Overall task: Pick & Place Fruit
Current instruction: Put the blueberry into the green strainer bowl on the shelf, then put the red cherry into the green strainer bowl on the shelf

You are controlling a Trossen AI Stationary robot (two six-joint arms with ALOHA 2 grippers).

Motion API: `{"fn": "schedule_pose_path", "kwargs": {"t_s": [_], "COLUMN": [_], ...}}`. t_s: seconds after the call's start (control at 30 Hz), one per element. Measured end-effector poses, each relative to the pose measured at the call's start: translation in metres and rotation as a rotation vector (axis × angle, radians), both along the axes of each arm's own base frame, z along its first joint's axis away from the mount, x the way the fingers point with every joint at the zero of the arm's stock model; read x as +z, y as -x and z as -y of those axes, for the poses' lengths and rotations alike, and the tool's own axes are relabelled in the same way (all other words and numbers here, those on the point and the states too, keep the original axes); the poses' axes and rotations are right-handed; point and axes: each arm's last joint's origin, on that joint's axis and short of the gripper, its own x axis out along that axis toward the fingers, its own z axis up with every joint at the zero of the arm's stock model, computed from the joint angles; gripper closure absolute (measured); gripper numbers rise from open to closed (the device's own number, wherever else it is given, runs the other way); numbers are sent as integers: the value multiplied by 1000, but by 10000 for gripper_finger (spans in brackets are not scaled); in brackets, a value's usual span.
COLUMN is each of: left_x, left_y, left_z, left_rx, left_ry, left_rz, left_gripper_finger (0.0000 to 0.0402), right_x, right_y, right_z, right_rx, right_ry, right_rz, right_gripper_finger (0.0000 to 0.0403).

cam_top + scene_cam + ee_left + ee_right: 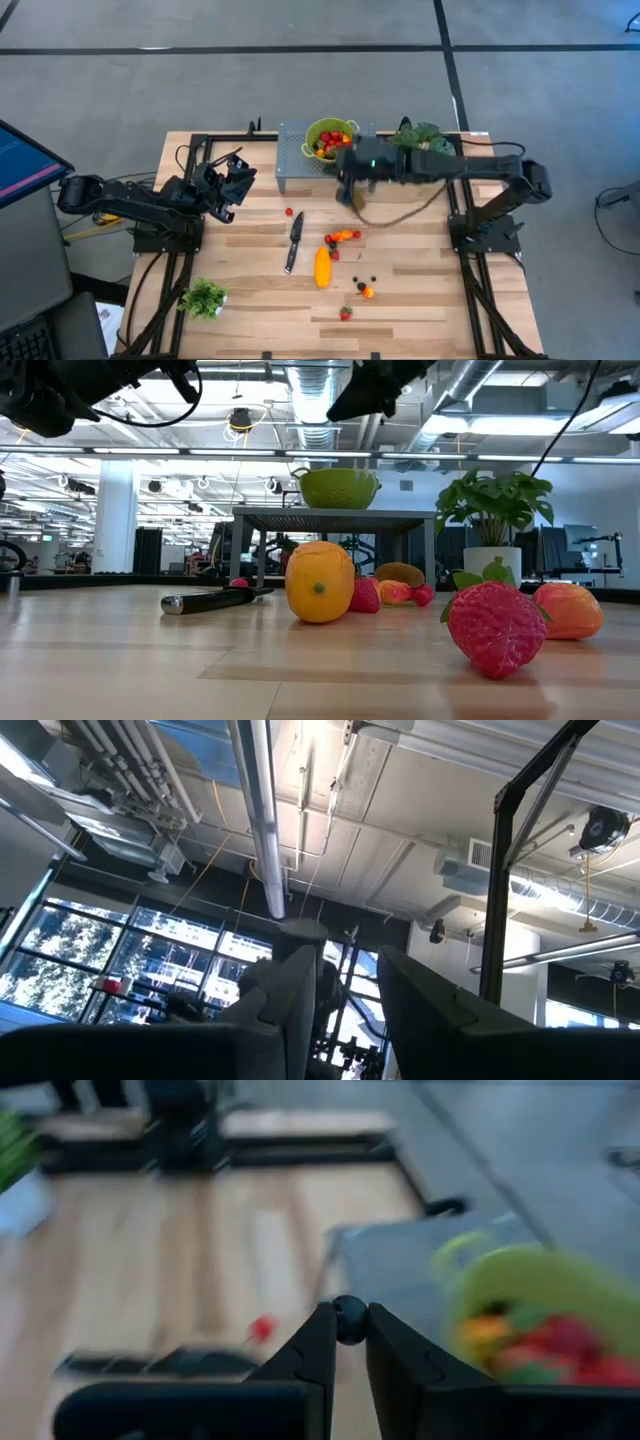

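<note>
The task looks partly done. The green colander (329,138) on the grey stand (293,160) at the far middle of the bench (420,290) already holds a heap of red, orange and yellow pieces. The right end effector (348,1342) hangs in the air just near and right of the colander, its fingers pinched on a small dark ball (349,1320); this piece seems to be on its way to the colander and is not yet dropped in.

Left on the bench are a small red ball (288,212) near the stand, a cluster of red and orange pieces (342,237), the long yellow-orange fruit (322,267), some tiny dark balls with an orange piece (367,291), and a strawberry (345,313) nearest the front. A black-handled knife (294,241) lies among them.

The left end effector (345,995) waits raised at the far left, pointing upward, fingers slightly parted and holding nothing.
</note>
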Motion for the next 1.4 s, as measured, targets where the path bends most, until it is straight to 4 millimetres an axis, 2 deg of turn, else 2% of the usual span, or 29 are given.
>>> {"fn": "schedule_pose_path", "kwargs": {"t_s": [0.1, 0.23, 0.4, 0.6, 0.83, 0.97, 1.1, 1.27, 1.4], "left_x": [0, 0, 0, 0, 0, 0, 0, 0, 0], "left_y": [0, 0, 0, 0, 0, 0, 0, 0, 0], "left_z": [0, 0, 0, 0, 0, 0, 0, 0, 0], "left_rx": [0, -1, -3, -2, -2, -2, 1, 1, 0], "left_ry": [0, 0, -2, -2, -2, -1, 1, 1, 0], "left_rz": [0, 0, 0, 0, 0, 0, 0, 0, 0], "left_gripper_finger": [296, 296, 296, 296, 296, 296, 296, 296, 296], "right_x": [10, 5, -17, -37, -38, -37, -24, 0, 11], "right_y": [3, 11, 11, 10, 15, 15, 22, 33, 44], "right_z": [26, 58, 87, 103, 108, 107, 104, 88, 59], "right_rx": [-75, -177, -269, -318, -365, -365, -354, -329, -294], "right_ry": [13, -5, -47, -84, -127, -128, -108, -96, -152], "right_rz": [44, 18, -70, -161, -161, -155, -123, -49, -71], "right_gripper_finger": [365, 364, 364, 363, 334, 293, 243, 187, 166]}}
